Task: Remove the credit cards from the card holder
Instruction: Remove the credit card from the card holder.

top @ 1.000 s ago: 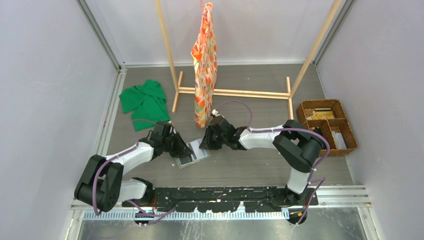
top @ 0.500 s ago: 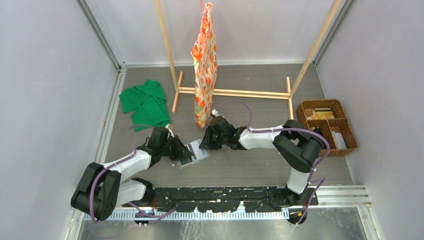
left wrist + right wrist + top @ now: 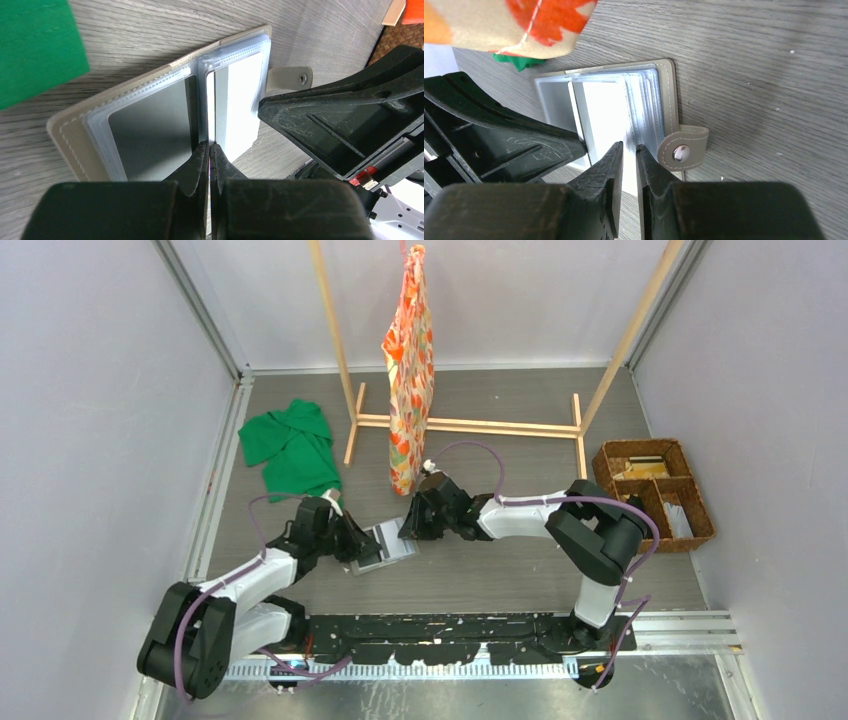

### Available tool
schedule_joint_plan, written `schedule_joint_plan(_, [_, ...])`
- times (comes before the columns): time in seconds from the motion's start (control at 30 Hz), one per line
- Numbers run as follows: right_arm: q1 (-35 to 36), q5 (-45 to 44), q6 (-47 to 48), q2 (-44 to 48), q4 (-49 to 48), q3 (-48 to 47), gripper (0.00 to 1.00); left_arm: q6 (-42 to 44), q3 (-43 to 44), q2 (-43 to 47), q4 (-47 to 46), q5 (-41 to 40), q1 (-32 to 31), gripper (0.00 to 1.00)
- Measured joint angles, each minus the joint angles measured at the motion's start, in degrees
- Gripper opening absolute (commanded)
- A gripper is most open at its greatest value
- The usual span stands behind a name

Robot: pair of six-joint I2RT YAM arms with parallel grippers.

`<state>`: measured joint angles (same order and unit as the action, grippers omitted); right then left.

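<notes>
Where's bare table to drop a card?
Bare table right of the card holder, between the right arm and the near edge; also between that arm and the rack base. Crowded at the holder: left gripper and right gripper pinch it.

You're looking at a lab test booth: plain pale panel walls (image 3: 90,390), aluminium corner rails (image 3: 203,308), grey wood-grain tabletop (image 3: 500,570).
</notes>
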<state>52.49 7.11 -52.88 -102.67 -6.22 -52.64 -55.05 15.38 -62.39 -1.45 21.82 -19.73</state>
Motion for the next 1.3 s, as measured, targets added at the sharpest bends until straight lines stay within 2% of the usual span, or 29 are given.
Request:
schedule_joint_plan(0.47, [0.28,-1.14,0.96,1.27,2.73,0.26,0.21,0.85,0.02,3.34,5.49,-0.55,2.97,0.01])
schedule_joint_plan(1.07, [0.28,-2.25,3.65,3.26,8.26,-0.52,0.23,1.92,0.15,17.40,19.26,-3.28,4.85,0.00])
schedule_joint_plan(1.3, [0.28,-2.21,3.93,3.85,8.55,-0.94,0.25,1.84,0.57,19.28,19.82,-3.02,4.85,0.01])
